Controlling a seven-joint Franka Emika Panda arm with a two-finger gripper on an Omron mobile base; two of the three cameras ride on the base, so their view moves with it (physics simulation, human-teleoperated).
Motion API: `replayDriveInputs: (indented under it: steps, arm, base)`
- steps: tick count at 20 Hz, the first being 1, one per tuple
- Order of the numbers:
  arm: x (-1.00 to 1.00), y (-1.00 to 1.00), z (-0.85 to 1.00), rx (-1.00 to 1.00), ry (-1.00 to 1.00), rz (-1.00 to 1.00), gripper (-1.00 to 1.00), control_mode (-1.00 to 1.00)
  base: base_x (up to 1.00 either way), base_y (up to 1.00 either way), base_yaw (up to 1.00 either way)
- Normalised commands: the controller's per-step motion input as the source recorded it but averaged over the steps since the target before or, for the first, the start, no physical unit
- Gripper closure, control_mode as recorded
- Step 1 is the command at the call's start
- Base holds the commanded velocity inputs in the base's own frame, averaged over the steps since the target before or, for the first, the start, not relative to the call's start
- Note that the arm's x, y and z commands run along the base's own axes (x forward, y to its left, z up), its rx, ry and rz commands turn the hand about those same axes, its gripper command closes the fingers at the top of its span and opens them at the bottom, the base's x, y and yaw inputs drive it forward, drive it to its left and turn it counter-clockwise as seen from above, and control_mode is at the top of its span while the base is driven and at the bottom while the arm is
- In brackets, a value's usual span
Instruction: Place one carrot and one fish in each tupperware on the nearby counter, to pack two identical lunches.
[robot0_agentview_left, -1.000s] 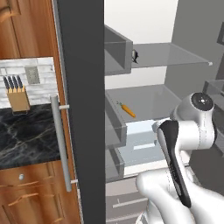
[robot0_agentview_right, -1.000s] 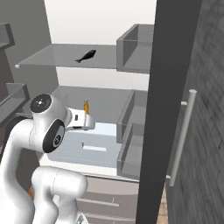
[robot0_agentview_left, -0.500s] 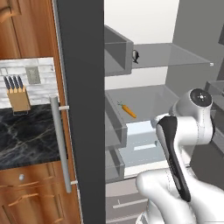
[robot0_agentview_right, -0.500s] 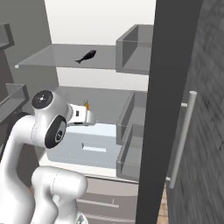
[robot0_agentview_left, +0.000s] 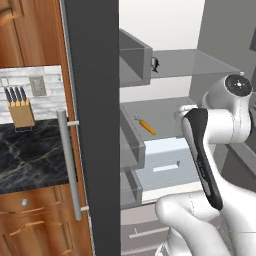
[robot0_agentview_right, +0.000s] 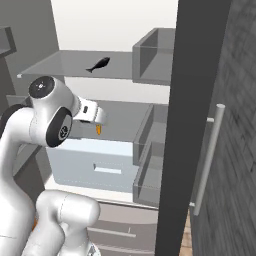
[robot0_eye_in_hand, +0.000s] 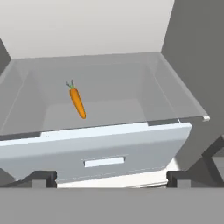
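the gripper (robot0_eye_in_hand: 111, 177) stands with jaws wide apart and nothing between them, facing an open fridge. one carrot (robot0_eye_in_hand: 77, 101) lies on the glass shelf (robot0_eye_in_hand: 131, 94) above a pale drawer (robot0_eye_in_hand: 105, 151). a dark fish (robot0_agentview_right: 98, 64) lies on the higher shelf (robot0_agentview_right: 60, 65).

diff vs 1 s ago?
The arm has moved upward at the open fridge, lifting the open gripper higher. Nothing grasped or released. Carrot, fish on the upper shelf and drawer unmoved.
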Motion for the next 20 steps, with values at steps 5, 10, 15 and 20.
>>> replayDriveInputs:
  steps: [5, 10, 15, 20]
  arm:
    - [0.25, 0.00, 0.61, 0.10, -0.17, -0.06, -1.00, -1.00]
    - [0.28, 0.07, 0.53, 0.08, -0.17, 0.00, -1.00, -1.00]
    - [0.29, 0.32, 0.43, 0.00, 0.01, 0.00, -1.00, -1.00]
    - [0.66, 0.25, 0.29, 0.04, 0.02, 0.00, -1.00, -1.00]
  base:
    - [0.00, 0.00, 0.00]
    - [0.00, 0.00, 0.00]
    - [0.00, 0.00, 0.00]
    - [0.00, 0.00, 0.00]
